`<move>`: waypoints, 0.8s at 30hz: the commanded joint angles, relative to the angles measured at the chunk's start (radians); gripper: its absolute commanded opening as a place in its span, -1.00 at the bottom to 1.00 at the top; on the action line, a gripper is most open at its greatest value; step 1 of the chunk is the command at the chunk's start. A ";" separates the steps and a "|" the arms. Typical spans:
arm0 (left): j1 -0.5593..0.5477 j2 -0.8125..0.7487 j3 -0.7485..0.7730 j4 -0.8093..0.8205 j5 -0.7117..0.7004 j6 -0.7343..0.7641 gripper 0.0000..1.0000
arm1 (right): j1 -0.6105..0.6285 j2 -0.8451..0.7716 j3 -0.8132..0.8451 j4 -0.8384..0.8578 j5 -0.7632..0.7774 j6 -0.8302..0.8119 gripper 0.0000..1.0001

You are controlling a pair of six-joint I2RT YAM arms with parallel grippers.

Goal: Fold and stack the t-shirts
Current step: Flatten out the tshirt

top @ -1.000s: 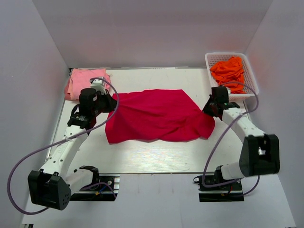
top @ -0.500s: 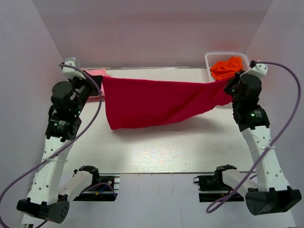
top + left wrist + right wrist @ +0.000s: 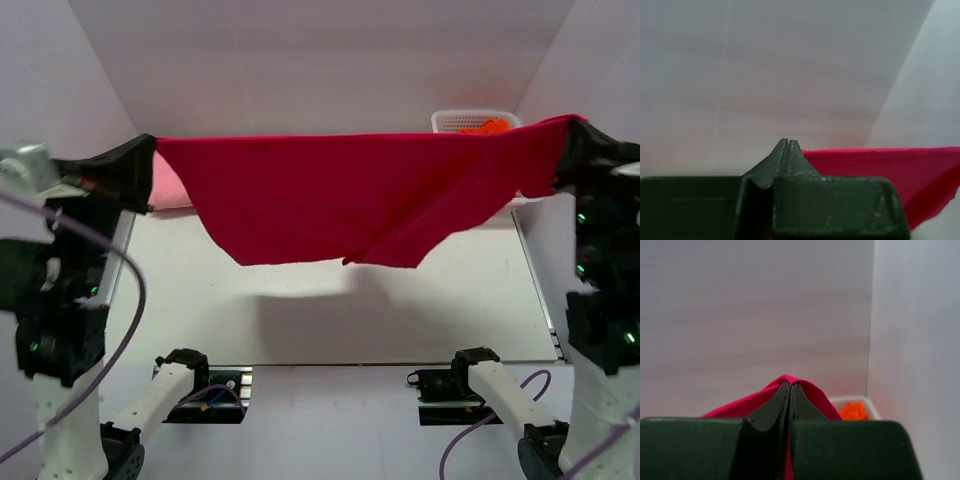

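One crimson t-shirt [image 3: 340, 195] is held stretched in mid-air above the table [image 3: 400, 320], long axis left-right. Its top corners are pinched by the left gripper [image 3: 789, 142] and right gripper [image 3: 790, 384]. One pink t-shirt [image 3: 168, 185] lies behind at far left. Orange t-shirts [image 3: 492, 126] sit in one basket [image 3: 462, 121], count unclear.

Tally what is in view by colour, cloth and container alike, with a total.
Crimson-red cloth t-shirt: 1
Light pink cloth t-shirt: 1
Orange cloth heap, shirts in it uncountable: 1
White plastic mesh basket: 1
Total: 4
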 commanded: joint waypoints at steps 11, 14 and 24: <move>0.014 -0.101 0.274 -0.047 0.162 -0.013 -1.00 | -0.001 -0.175 0.243 -0.032 -0.194 -0.166 -1.00; 0.014 -0.110 0.229 -0.058 0.150 -0.038 -1.00 | -0.002 -0.190 0.197 -0.020 -0.211 -0.135 -1.00; 0.014 -0.099 -0.110 -0.058 0.092 -0.108 -1.00 | -0.004 -0.227 -0.260 0.146 -0.228 0.032 -1.00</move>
